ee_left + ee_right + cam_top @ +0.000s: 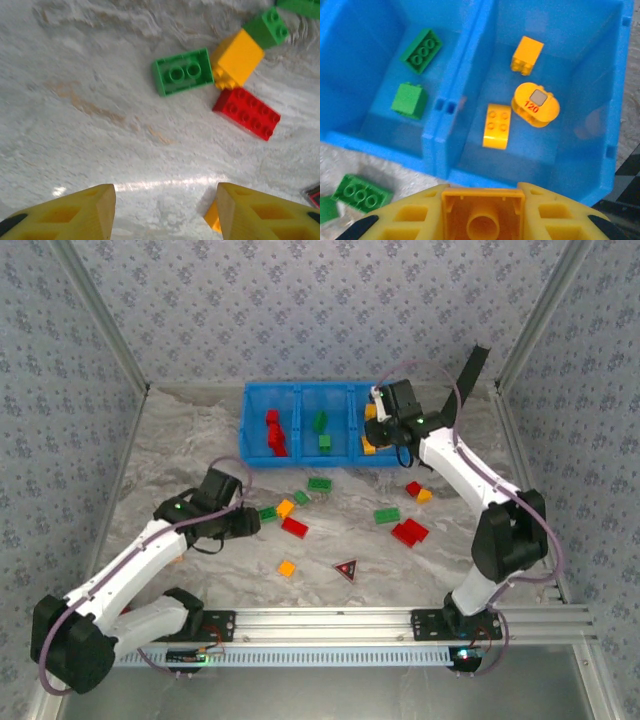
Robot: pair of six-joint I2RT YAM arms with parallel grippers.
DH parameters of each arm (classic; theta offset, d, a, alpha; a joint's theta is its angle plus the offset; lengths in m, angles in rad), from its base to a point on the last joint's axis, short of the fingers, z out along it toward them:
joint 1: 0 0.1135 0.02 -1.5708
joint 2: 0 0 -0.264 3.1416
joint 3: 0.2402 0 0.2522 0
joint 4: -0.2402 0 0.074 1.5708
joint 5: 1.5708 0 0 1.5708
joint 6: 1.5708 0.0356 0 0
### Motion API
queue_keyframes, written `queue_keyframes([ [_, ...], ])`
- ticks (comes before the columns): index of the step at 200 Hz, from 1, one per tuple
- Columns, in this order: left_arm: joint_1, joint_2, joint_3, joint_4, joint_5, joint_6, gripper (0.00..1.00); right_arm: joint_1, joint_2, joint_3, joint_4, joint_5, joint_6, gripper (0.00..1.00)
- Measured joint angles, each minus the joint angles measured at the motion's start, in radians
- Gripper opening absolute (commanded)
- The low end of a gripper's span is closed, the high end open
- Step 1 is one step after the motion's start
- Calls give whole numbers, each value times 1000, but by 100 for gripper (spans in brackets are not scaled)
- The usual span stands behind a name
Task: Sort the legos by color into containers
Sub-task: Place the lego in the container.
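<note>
My right gripper (482,200) is shut on a yellow-orange brick (483,212), hollow underside facing the camera, and hovers over the right compartment of the blue tray (445,150). In that compartment lie two yellow bricks (497,126) and a yellow round piece (536,105). The middle one holds two green bricks (422,50), the left one red bricks (274,432). My left gripper (165,202) is open, low over the bare table, nothing between its fingers. Ahead of it lie a green brick (182,75), a yellow one (237,57) and a red one (247,114).
More loose bricks lie mid-table: green (387,515), red (410,532), red (413,488), orange (287,567), green (319,484). A dark red triangle piece (347,569) sits near the front. A yellow piece (212,220) lies beside my left gripper's right finger. Walls close in the table's sides.
</note>
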Motion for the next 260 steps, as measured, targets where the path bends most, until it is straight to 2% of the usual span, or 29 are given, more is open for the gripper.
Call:
queue_keyframes([
  [45,-148,-2,-65,19,-20,-117,57,-93,171,102,24,-76,-16,26],
  [83,-220,-6,-95,22,-48,-218,58,-140,315,208,30,-127,-20,26],
  [146,-238,-11,-108,82,-72,-369,63,-146,489,384,22,-164,-26,31],
  [244,-240,130,-53,200,-58,-545,67,-146,524,377,7,-162,-69,49],
  [260,-241,171,-39,229,-52,-565,68,-146,524,369,7,-162,-76,49],
])
